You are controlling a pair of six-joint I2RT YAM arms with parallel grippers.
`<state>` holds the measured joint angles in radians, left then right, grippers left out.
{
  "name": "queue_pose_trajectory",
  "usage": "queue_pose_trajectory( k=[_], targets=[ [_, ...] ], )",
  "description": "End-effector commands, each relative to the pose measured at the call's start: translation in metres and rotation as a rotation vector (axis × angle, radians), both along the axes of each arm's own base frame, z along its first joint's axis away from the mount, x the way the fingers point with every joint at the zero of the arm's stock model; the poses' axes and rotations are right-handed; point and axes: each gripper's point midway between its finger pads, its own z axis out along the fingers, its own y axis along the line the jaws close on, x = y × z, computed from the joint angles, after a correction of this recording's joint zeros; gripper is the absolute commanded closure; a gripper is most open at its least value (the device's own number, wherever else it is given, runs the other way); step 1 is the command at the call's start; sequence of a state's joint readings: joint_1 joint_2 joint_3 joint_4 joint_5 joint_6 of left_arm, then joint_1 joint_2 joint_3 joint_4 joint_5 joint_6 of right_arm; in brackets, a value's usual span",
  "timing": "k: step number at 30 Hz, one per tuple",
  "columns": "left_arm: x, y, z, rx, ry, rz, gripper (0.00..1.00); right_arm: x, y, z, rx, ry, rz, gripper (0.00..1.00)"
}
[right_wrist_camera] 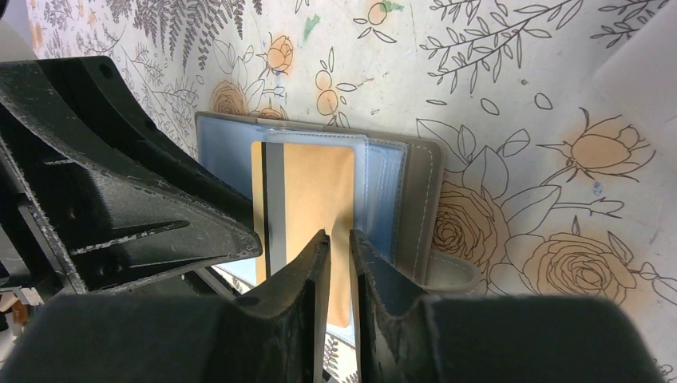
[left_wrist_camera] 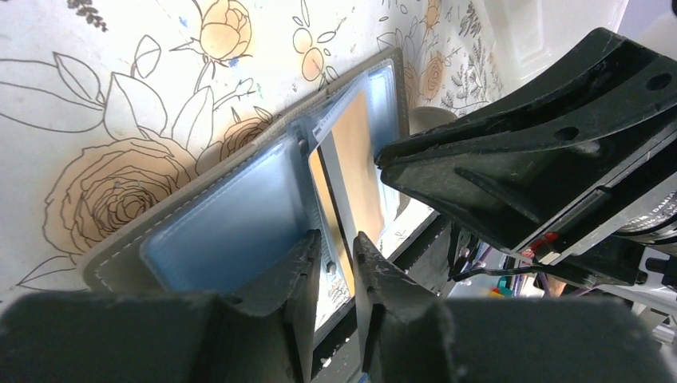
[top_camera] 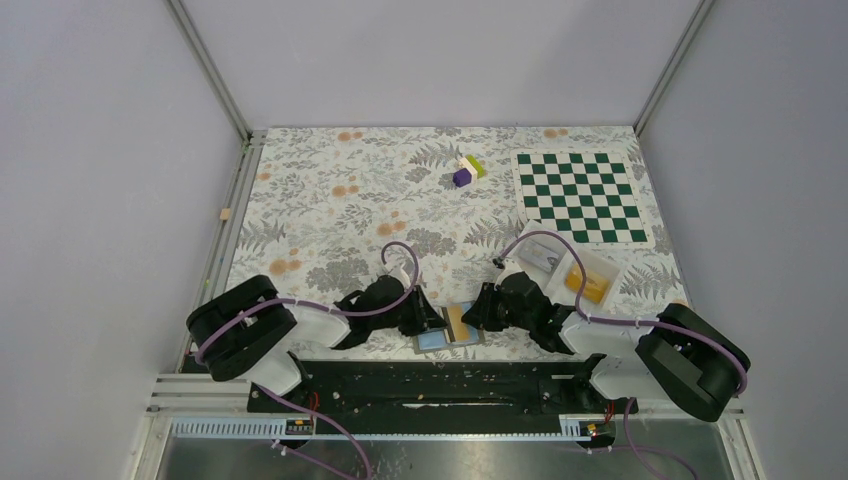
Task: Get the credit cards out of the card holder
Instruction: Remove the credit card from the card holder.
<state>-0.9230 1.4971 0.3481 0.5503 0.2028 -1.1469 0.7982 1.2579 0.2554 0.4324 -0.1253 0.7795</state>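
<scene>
The card holder [top_camera: 433, 341] lies open at the table's near edge, light blue inside [left_wrist_camera: 231, 231], grey outside [right_wrist_camera: 419, 199]. A tan credit card [right_wrist_camera: 315, 183] with a dark grey stripe lies in its clear sleeve, its striped edge toward the holder's middle; it also shows in the left wrist view [left_wrist_camera: 355, 152] and the top view [top_camera: 458, 322]. My left gripper [top_camera: 427, 318] is shut to a thin gap, its tips [left_wrist_camera: 339, 239] at the holder's middle beside the card's edge. My right gripper [top_camera: 476, 314] is shut to a thin gap with its tips [right_wrist_camera: 335, 235] on the card's tan face.
A clear-white divided tray [top_camera: 597, 262] with orange items stands behind my right arm. A green chessboard mat [top_camera: 582, 197] lies at the back right, with small coloured blocks [top_camera: 467, 170] to its left. The black rail [top_camera: 430, 385] runs just below the holder.
</scene>
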Motion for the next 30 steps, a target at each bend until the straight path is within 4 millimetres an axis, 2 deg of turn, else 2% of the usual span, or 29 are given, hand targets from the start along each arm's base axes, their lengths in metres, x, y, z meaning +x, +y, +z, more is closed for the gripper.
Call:
queue_pose_trajectory(
  k=[1,6,9,14,22,30],
  targets=[
    [0.002,-0.005,0.007,-0.051,-0.026,0.011,0.81,-0.027,-0.032,-0.041,-0.148,0.117,0.002,0.78],
    [0.002,-0.003,0.006,-0.053,-0.020,0.021,0.88,-0.027,-0.035,-0.043,-0.153,0.121,-0.005,0.78],
    [0.001,-0.003,0.008,-0.064,-0.017,0.024,1.00,-0.026,-0.036,-0.043,-0.152,0.123,-0.010,0.78],
    [0.000,-0.005,0.014,-0.085,-0.016,0.015,1.00,-0.025,-0.040,-0.043,-0.147,0.126,-0.021,0.78],
    [-0.002,-0.004,0.024,-0.129,-0.009,0.026,1.00,-0.020,-0.046,-0.040,-0.131,0.116,-0.042,0.72],
    [-0.005,0.011,0.030,-0.165,0.004,0.065,1.00,-0.020,-0.045,-0.037,-0.116,0.116,-0.042,0.68]
  ],
)
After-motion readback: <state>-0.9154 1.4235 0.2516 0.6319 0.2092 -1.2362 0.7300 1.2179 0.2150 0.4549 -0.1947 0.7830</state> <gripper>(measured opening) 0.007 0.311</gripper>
